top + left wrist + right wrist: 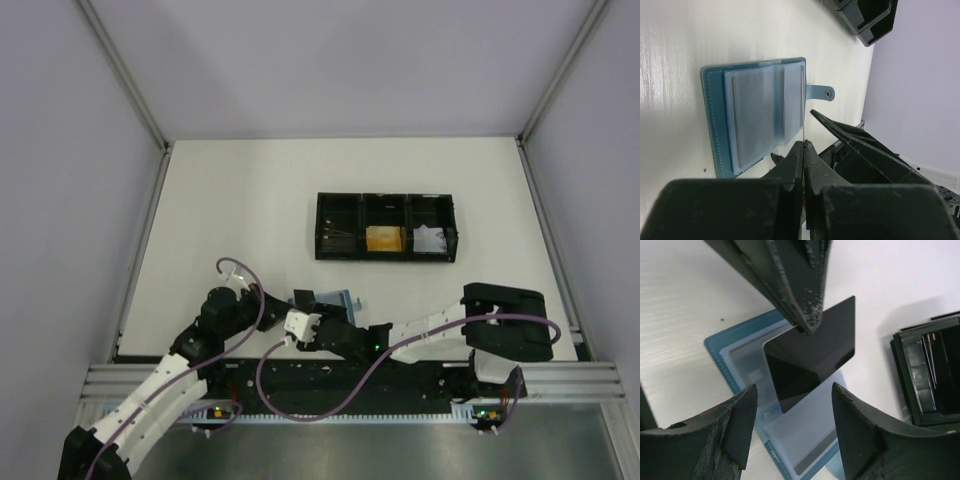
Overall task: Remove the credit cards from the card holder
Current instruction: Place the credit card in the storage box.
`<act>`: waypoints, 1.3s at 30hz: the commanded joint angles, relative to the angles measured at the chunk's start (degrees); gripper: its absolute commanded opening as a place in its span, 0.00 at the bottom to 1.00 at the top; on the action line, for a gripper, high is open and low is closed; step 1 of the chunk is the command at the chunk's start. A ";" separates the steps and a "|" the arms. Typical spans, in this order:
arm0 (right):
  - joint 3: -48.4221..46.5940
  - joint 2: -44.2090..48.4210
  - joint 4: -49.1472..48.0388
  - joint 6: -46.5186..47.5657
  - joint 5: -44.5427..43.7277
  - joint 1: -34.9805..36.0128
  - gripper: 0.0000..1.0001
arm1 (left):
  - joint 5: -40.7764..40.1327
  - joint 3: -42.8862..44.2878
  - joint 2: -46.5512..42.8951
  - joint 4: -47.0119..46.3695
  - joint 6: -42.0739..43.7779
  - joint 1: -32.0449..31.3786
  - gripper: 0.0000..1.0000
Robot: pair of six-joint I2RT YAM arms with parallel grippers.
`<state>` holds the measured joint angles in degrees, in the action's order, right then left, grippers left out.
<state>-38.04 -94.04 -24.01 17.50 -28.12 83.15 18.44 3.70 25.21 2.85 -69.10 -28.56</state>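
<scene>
The teal-blue card holder (335, 300) lies open on the table, its light blue sleeves facing up (755, 115). My left gripper (804, 144) is shut on a black credit card (810, 355) and holds it tilted just above the holder (740, 347). In the left wrist view the card shows only as a thin edge (804, 131). My right gripper (793, 387) is open and empty, its fingers either side of the holder below the card. An orange-gold card (383, 238) lies in the tray's middle compartment. A lower sleeve shows a pale insert with a grey stripe (840, 455).
The long black three-compartment tray (320, 225) stands behind the holder, with a white wad of paper (430, 240) in its right compartment. Its corner shows in the right wrist view (930, 375). Both arms crowd together near the table's front edge.
</scene>
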 commanded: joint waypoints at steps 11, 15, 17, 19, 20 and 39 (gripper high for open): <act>-3.70 0.60 -3.08 6.15 -7.22 0.61 0.00 | 1.96 2.53 -2.01 -0.48 0.27 0.34 0.00; -4.32 6.92 5.53 3.52 -2.31 -0.62 0.00 | -0.93 7.52 -2.45 3.11 9.91 0.34 0.25; -4.41 10.79 10.28 1.94 0.51 -2.11 0.00 | -3.04 11.13 -2.97 5.66 16.59 0.26 0.41; -4.67 14.57 15.72 0.88 3.76 -3.78 0.00 | -4.89 15.00 -3.24 8.48 24.07 0.34 0.62; -4.85 16.41 17.84 0.70 5.43 -4.57 0.00 | -4.90 16.84 -3.24 8.92 28.36 0.26 0.70; -11.62 27.24 37.54 1.75 18.54 -7.48 0.00 | 35.77 32.86 10.55 13.40 85.25 -2.55 0.83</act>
<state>-46.24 -69.41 12.84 19.70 -11.62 76.25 42.48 34.83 33.23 15.20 0.32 -29.10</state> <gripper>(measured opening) 0.006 0.842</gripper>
